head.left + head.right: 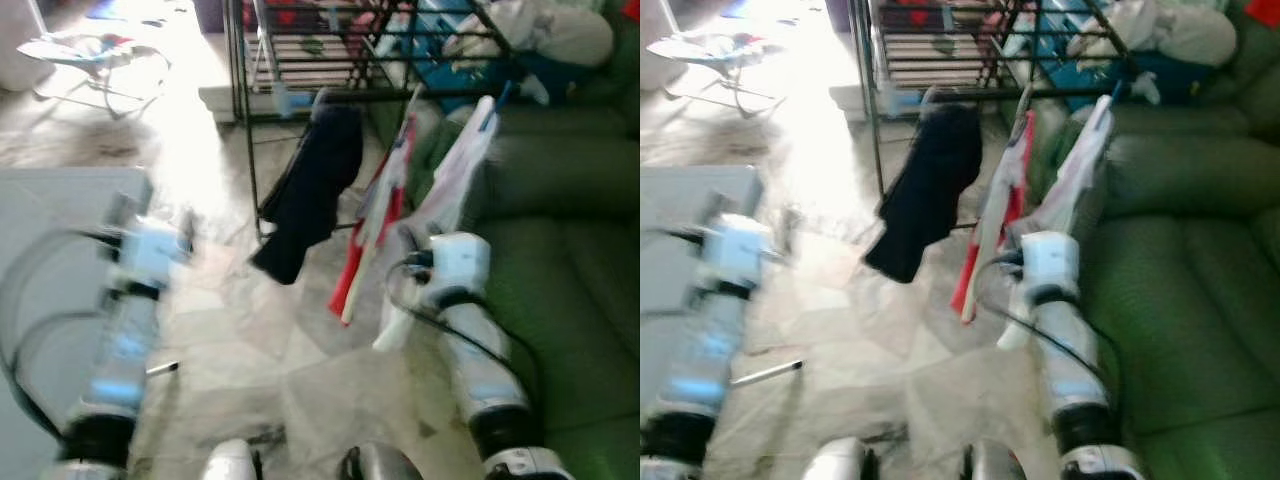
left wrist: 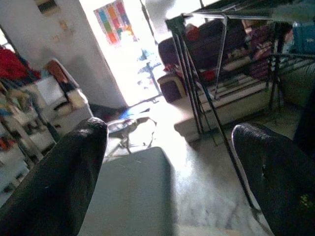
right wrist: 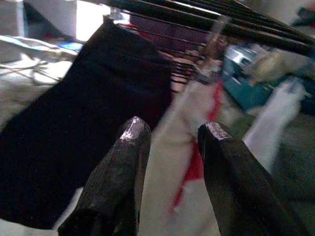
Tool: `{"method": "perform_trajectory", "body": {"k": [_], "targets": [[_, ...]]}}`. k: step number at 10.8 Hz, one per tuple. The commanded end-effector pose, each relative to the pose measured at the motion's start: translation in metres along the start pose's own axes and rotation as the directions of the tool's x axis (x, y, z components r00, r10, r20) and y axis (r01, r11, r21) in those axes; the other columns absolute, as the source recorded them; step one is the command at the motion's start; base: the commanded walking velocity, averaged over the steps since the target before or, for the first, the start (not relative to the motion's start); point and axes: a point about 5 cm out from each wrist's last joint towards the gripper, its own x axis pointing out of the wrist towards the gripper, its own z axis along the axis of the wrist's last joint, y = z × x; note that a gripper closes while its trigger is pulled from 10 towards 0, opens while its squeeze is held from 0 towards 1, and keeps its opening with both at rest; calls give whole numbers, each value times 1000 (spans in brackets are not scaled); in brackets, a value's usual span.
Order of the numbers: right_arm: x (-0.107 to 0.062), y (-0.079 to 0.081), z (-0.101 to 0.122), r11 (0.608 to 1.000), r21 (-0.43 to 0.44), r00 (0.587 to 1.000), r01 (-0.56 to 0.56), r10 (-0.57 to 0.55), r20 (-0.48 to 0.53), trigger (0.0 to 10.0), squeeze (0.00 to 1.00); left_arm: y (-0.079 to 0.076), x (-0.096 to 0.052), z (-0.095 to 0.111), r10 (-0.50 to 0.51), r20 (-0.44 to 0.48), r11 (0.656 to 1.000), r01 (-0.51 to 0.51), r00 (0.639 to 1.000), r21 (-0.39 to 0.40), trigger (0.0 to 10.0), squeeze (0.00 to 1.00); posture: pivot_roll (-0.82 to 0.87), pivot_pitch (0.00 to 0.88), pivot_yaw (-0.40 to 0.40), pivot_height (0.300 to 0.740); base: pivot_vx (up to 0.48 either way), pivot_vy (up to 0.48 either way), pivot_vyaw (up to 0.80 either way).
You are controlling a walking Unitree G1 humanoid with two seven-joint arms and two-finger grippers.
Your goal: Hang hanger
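A black drying rack (image 1: 300, 95) stands ahead with clothes hanging from its near bar: a black garment (image 1: 310, 190), a red and white garment (image 1: 375, 230) and a white garment (image 1: 455, 170). A pale hook (image 3: 216, 32) sits on the bar above the red and white cloth. My right gripper (image 3: 174, 130) is raised just in front of that cloth, its fingers a little apart with nothing gripped between them. The right wrist (image 1: 455, 262) is beside the garment's lower part. My left gripper (image 2: 177, 142) is held up at the left, blurred, wide open and holding nothing.
A green sofa (image 1: 570, 300) fills the right side, with a laundry pile (image 1: 540, 35) on its back. A white box-like surface (image 1: 50, 230) is at the left, with a baby bouncer (image 1: 90, 60) beyond it. The foot of a table leg sticks out over the marble floor.
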Motion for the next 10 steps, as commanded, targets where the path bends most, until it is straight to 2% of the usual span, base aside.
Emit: {"method": "perform_trajectory", "body": {"k": [1, 2, 3, 4, 6, 10], "targets": [[-3, -10, -2, 999, -13, 999, 32, -32, -5, 10000, 0, -10, -1, 2, -47, 12, 999, 47, 999, -17, 10000, 0, 66, 86, -47, 740, 330, 349, 0], [-3, -10, -1, 999, -11, 1000, 31, -31, 0, 10000, 0, -6, 1, 3, -35, 34, 999, 37, 999, -40, 10000, 0, 66, 86, -48, 740, 0, 0, 0], [-3, -11, -1, 999, -14, 999, 36, -36, 3, 10000, 0, -3, 2, 3, 2, 25, 998, 0, 1000, -59, 10000, 0, 65, 87, -51, 740, 0, 0, 0], [-3, -11, -1, 999, -18, 999, 34, -33, 4, 10000, 0, -4, 3, 0, -12, -2, 996, 12, 1000, -87, 10000, 0, 62, 88, -53, 740, 0, 0, 0], [-4, -10, 1, 1000, -28, 1000, -1, 2, 18, 10000, 0, -3, 4, 2, -41, 39, 994, 44, 998, -96, 10000, 0, 56, 85, -55, 740, 399, 0, 0], [-4, -14, 1, 1000, -23, 1000, 5, -5, 13, 10000, 0, -10, 5, 2, -39, 31, 993, 42, 999, -107, 10000, 0, 44, 85, -65, 740, 438, 0, 0]]}}
